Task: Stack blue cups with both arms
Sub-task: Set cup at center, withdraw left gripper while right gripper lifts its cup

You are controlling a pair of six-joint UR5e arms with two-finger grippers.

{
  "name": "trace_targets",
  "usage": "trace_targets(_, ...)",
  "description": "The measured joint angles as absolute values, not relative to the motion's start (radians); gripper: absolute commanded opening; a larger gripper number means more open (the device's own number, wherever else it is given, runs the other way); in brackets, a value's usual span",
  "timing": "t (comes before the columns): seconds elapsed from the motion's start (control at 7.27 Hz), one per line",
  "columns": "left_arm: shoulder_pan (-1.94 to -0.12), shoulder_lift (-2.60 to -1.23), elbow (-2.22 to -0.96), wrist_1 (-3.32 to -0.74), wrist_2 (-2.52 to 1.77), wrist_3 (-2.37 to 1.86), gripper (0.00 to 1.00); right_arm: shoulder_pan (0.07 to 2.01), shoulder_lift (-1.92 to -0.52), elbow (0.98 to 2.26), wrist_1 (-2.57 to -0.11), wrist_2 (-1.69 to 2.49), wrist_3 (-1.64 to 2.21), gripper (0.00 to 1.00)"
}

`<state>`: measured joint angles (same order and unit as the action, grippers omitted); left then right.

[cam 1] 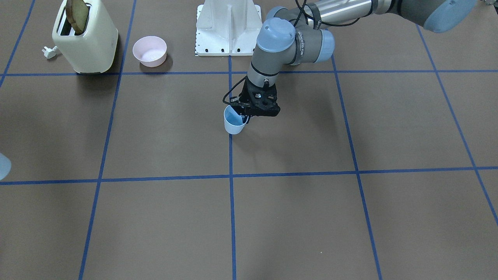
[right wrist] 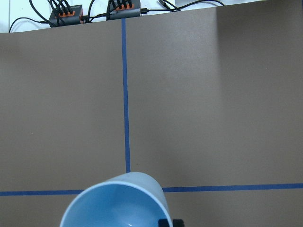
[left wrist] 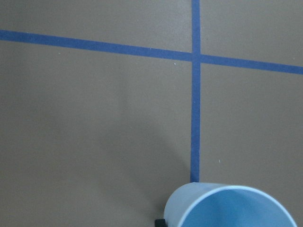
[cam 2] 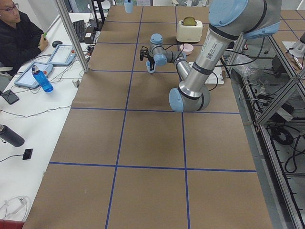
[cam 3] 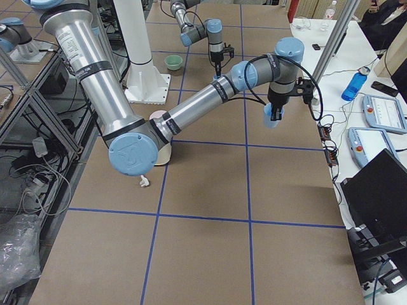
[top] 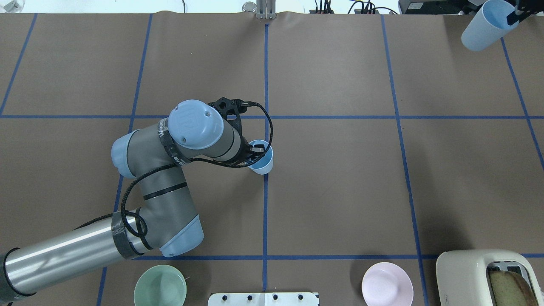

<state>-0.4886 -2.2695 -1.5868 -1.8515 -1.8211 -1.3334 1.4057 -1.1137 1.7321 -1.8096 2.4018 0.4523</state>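
Observation:
My left gripper [top: 256, 151] is shut on the rim of a pale-blue cup [top: 262, 159] at the table's middle, on the blue centre line. One finger is inside the cup and one outside. The cup [cam 1: 233, 123] is upright and low; I cannot tell whether it touches the table. It also shows at the bottom of the left wrist view [left wrist: 232, 208]. My right gripper [top: 512, 19] is shut on the rim of the second blue cup [top: 484, 26], held tilted in the air at the far right. This cup also shows in the right wrist view [right wrist: 118, 203].
A cream toaster [cam 1: 85, 37] with a bread slice and a pink bowl [cam 1: 149, 50] stand near the robot's right side. A sage-green bowl [top: 160, 290] sits by the left arm's base. The white pedestal [cam 1: 228, 27] is between them. An operator's desk runs along the table's far edge.

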Motion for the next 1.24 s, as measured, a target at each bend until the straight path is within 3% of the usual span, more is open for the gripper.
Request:
trace_targets(0.14, -0.486, -2.271, -1.582, -1.853, -1.819, -1.333, 0.01, 1.405, -1.114, 1.733, -1.810, 2.401, 0.452, 0.00)
trace_targets(0.28, -0.485, -2.273, -1.580, -1.856, -1.817, -1.332, 0.50, 1.404, -1.114, 1.732, -1.809, 2.400, 0.453, 0.00)
trace_targets(0.41, -0.484, -2.273, -1.580, -1.861, -1.816, -1.332, 0.84, 1.404, -1.113, 1.732, -1.809, 2.400, 0.453, 0.00)
trace_targets(0.55, -0.484, -2.275, -1.581, -1.865, -1.817, -1.332, 0.97, 1.403, -1.111, 1.731, -1.809, 2.403, 0.454, 0.00)
trace_targets(1.24, -0.550, -2.243, -1.678, -1.850, -1.892, -1.256, 0.97, 1.330, -1.057, 1.779, -1.807, 2.415, 0.654, 0.00)
